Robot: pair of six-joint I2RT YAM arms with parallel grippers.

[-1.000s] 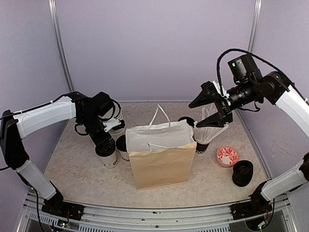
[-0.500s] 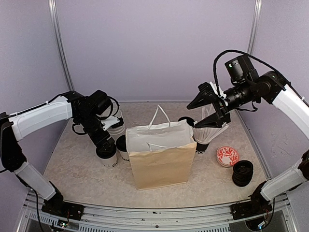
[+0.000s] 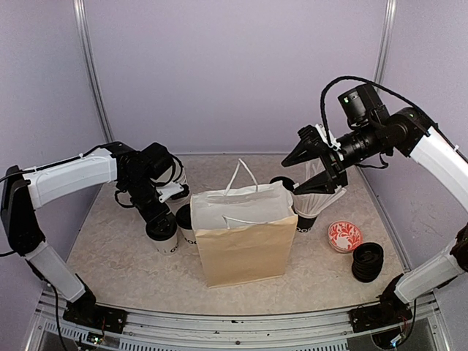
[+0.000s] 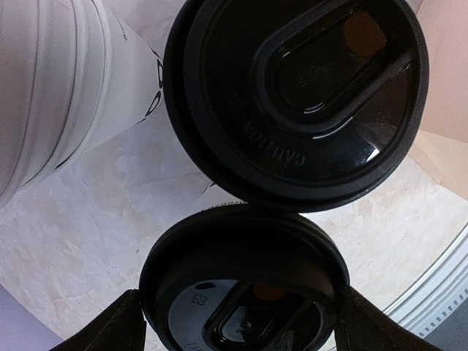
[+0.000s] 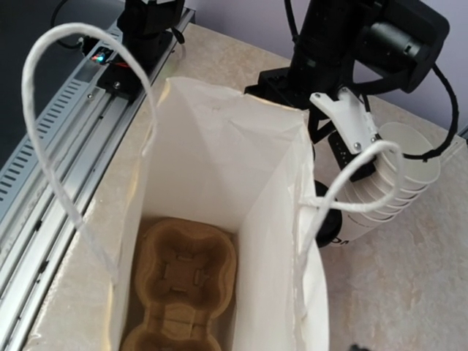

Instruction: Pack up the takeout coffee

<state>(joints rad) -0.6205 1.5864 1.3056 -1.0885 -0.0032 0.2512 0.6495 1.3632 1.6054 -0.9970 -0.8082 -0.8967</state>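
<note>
Two takeout coffees, white cups with black lids, stand left of the paper bag (image 3: 245, 241). My left gripper (image 3: 157, 218) is lowered over the nearer coffee (image 3: 162, 234). In the left wrist view its black fingertips (image 4: 124, 325) flank that lid (image 4: 241, 285), jaws wide and close to the cup's sides. The second coffee (image 4: 300, 102) touches the first. My right gripper (image 3: 303, 175) hangs open and empty above the bag's right edge. Its wrist view looks down into the open bag (image 5: 219, 146), where a brown cardboard tray (image 5: 183, 285) lies empty on the bottom.
A stack of white cups (image 3: 175, 191) stands behind the left gripper. A black cup with white sticks (image 3: 307, 212) sits right of the bag, under the right gripper. A red patterned disc (image 3: 344, 236) and a stack of black lids (image 3: 367, 261) lie at the right.
The left arm stayed nearly still over the near coffee, and its jaws opened slightly. The right gripper barely moved, still open.
</note>
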